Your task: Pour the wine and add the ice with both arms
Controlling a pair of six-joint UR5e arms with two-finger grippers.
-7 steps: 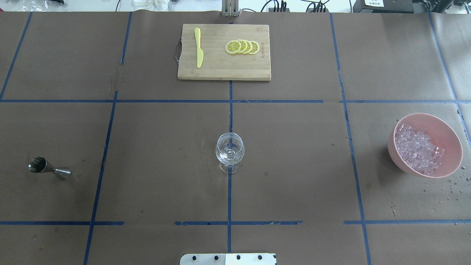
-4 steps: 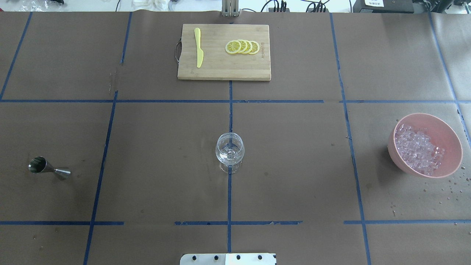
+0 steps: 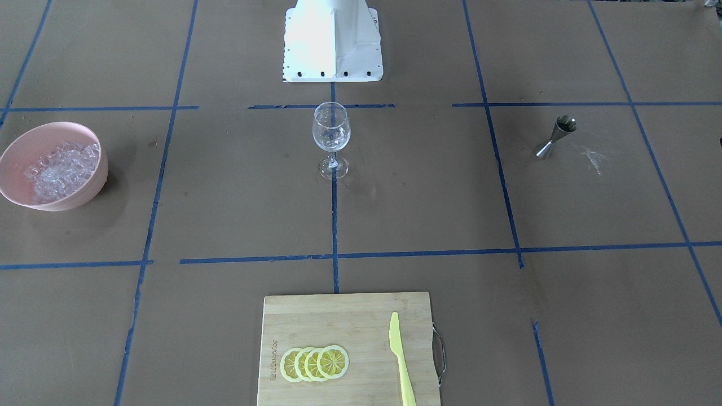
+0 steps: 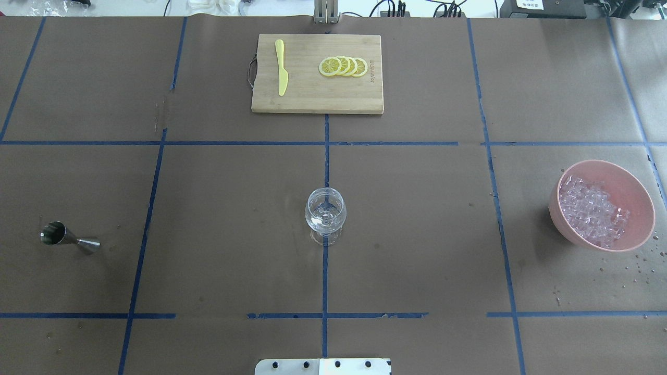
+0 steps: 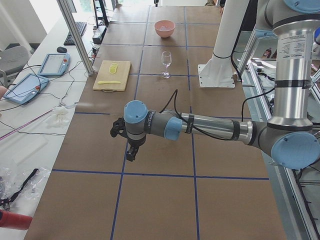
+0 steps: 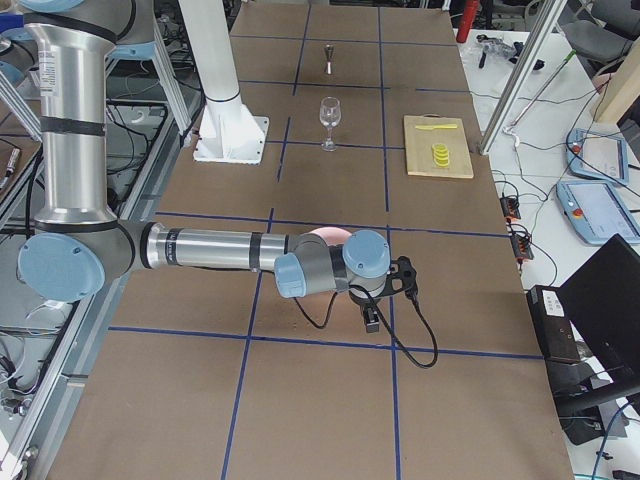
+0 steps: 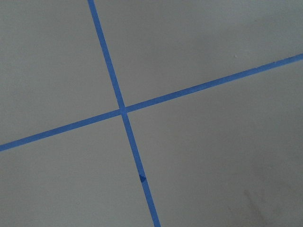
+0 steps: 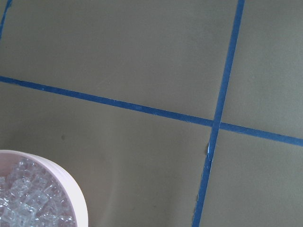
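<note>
1. Overhead exterior view: a wine glass (image 4: 325, 214) is listed upright on the centre tape line, toward the robot-side edge of the table (image 4: 417, 234). No cubes are made out in it.
2. Ice (image 4: 591, 211): heaped in a pink bowl (image 4: 633, 190) close to the table's right edge.
3. Jigger (image 4: 68, 238): set near the left edge, and shown upright in the exterior right view.
4. Right gripper (image 6: 372, 322): hung above the right end. Whether its fingers are spread or pressed together cannot be told.
5. Left gripper (image 5: 131, 151): hung above the left end, with its finger state likewise not to be told.
6. Governing relation: the right arm (image 6: 200, 248) is judged the nearer to the ice. In the right wrist view only the bowl's rim and some cubes fill the lower-left corner, so the ice lies off to one side of that gripper, not squarely beneath it.
7. Left wrist view: only a tape cross (image 7: 123, 111) is shown, with no jigger.
8. View differences: neither gripper appears in the overhead or front-facing views. In the exterior right view the bowl is largely hidden behind the right arm.
</note>
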